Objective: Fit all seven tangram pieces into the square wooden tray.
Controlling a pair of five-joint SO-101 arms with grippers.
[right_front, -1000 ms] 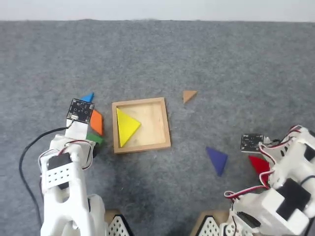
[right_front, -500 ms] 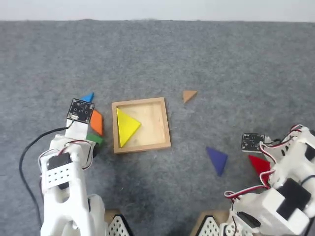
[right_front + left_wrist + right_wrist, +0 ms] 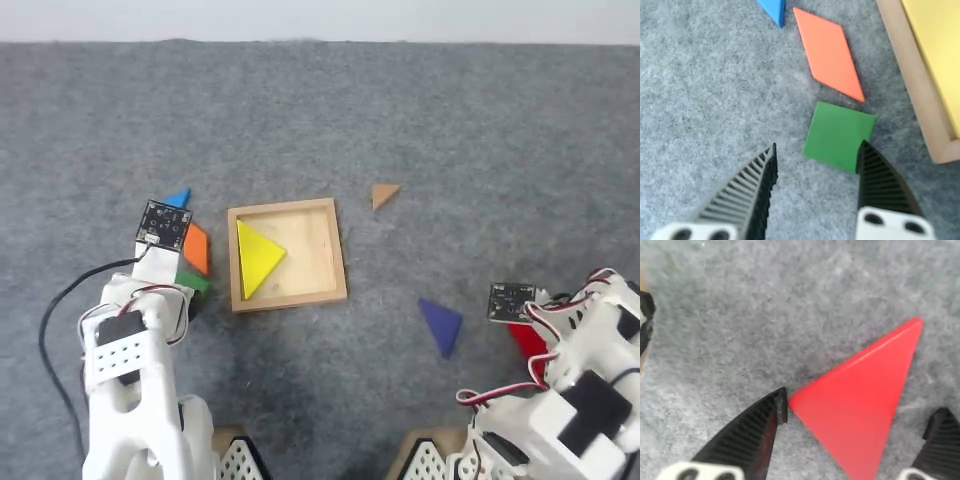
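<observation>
The square wooden tray (image 3: 338,250) lies mid-table with a yellow triangle (image 3: 257,256) in its left half. Left of it lie an orange parallelogram (image 3: 197,248), a green square (image 3: 192,282) and a small blue triangle (image 3: 180,198). My left gripper (image 3: 817,147) is open just above the green square (image 3: 839,136), beside the tray's wall (image 3: 910,75). My right gripper (image 3: 860,405) is open with a finger on either side of a red triangle (image 3: 862,405). A dark blue triangle (image 3: 442,325) and a brown triangle (image 3: 384,194) lie loose on the right.
Grey felt covers the table. The right arm (image 3: 580,380) hides part of the red triangle (image 3: 528,338) from above. A black cable (image 3: 50,330) loops beside the left arm (image 3: 130,350). Both arm bases sit at the front edge.
The right arm has lowered slightly over the red triangle. The left arm and all pieces have stayed put.
</observation>
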